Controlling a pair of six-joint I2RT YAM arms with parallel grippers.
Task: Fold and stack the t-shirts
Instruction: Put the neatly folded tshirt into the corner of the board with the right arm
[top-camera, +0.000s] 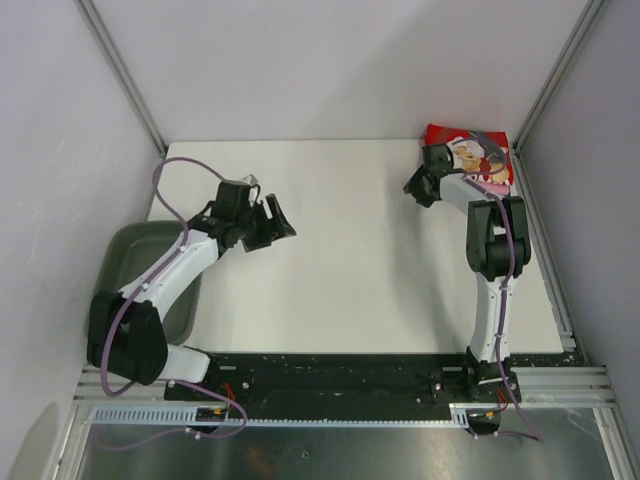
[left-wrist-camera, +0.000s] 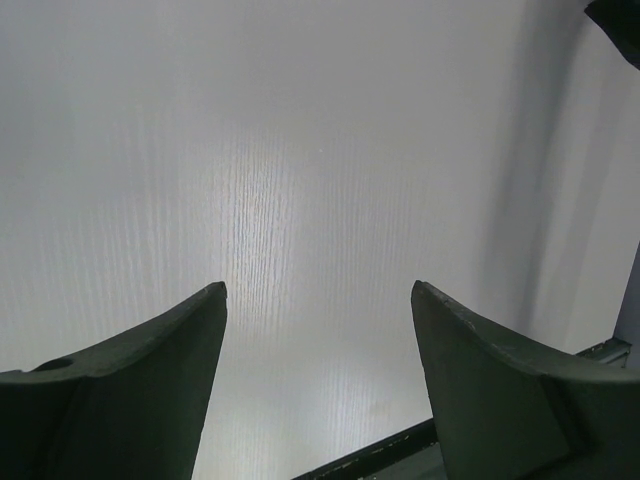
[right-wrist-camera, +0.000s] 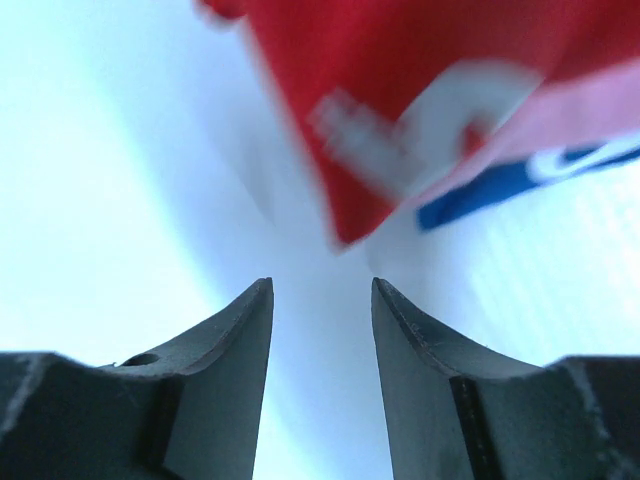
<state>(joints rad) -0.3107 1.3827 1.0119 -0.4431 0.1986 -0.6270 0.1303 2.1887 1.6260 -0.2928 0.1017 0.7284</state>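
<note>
The white tabletop (left-wrist-camera: 300, 180) looks matt, with a faint wood-like grain and a soft sheen. The red t-shirt (right-wrist-camera: 400, 60) is soft cloth with flat white print; the pink t-shirt (right-wrist-camera: 590, 105) and blue t-shirt (right-wrist-camera: 480, 195) are cloth too. The grey-green tray (top-camera: 118, 250) is smooth plastic. The left hand (left-wrist-camera: 318, 300) has fingers (left-wrist-camera: 140, 390) of dark matt plastic. The rails (top-camera: 560, 382) are bare ribbed metal.

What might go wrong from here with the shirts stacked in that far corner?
1. The red shirt has a corner overhanging the pink shirt and blue shirt. The right end effector, open and empty just short of that corner, may catch only the top layer and unfold it.
2. The stack sits at the far right corner of the table; a push might bunch it against the frame.
</note>
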